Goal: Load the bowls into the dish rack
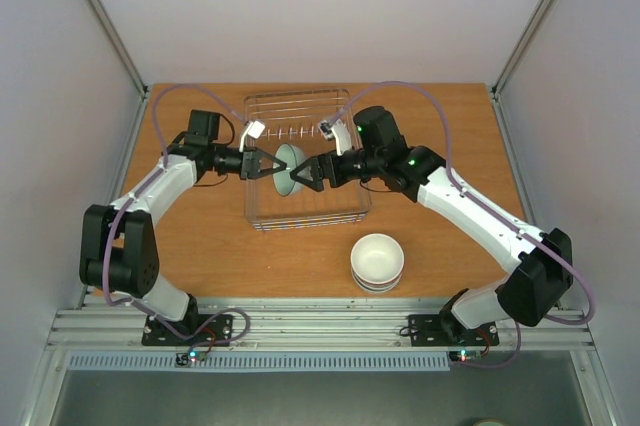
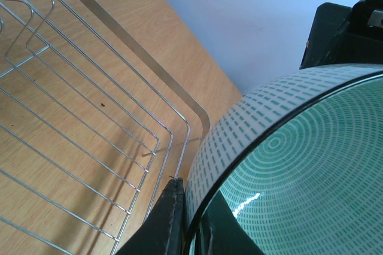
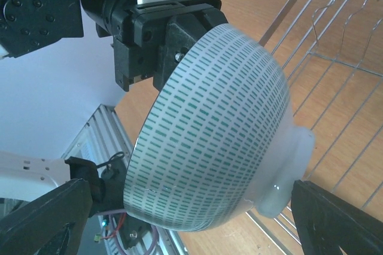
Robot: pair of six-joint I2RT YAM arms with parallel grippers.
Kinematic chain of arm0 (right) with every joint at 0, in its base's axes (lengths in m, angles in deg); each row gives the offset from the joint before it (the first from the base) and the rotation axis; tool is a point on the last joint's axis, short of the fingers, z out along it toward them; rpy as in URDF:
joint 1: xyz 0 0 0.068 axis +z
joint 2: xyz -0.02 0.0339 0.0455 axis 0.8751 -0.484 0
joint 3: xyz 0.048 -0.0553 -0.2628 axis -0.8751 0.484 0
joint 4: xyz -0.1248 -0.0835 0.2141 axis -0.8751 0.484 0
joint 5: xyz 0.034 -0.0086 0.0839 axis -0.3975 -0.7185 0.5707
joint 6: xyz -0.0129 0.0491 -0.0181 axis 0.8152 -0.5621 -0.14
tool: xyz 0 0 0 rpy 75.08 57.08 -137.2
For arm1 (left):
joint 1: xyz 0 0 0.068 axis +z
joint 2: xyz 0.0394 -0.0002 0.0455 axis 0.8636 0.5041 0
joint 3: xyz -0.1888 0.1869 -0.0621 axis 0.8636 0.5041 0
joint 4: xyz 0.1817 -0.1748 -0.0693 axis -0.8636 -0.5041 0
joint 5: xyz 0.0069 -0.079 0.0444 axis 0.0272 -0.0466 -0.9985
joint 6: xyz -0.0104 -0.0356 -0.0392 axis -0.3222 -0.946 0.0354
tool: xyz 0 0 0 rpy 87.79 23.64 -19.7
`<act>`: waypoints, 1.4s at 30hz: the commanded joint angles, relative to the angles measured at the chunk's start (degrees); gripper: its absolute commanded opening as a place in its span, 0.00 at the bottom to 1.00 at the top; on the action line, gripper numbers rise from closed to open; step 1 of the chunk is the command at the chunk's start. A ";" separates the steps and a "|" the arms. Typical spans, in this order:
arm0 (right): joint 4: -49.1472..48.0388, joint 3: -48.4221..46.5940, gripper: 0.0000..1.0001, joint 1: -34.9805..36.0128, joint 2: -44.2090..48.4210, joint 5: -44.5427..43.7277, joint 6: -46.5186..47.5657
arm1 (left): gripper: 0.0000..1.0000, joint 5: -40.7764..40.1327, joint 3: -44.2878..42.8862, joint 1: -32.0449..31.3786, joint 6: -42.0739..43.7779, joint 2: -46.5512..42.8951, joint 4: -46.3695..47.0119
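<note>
Top external and wrists: clamping glossy green-dashed bowl [image 1: 289, 168] by its rim in left gripper [image 1: 274, 167], jaws narrow; holding right gripper [image 1: 303, 174] wide around rounded underside, above thin-wire dish rack [image 1: 300, 111].

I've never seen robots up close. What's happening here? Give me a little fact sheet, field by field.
Held item: green-dashed bowl, tipped on its side above the dish rack
Left arm: left pincer clamped on the bowl's rim
Right arm: right pincer spread wide around the bowl, no clear grip
Waiting: stack of white bowls on the table, in front of the rack
</note>
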 commanded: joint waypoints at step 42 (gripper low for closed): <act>-0.19 -5.20 0.01 -0.07 -5.32 -5.89 -1.11 | 0.58 -6.63 4.48 -0.15 -5.58 -8.77 10.96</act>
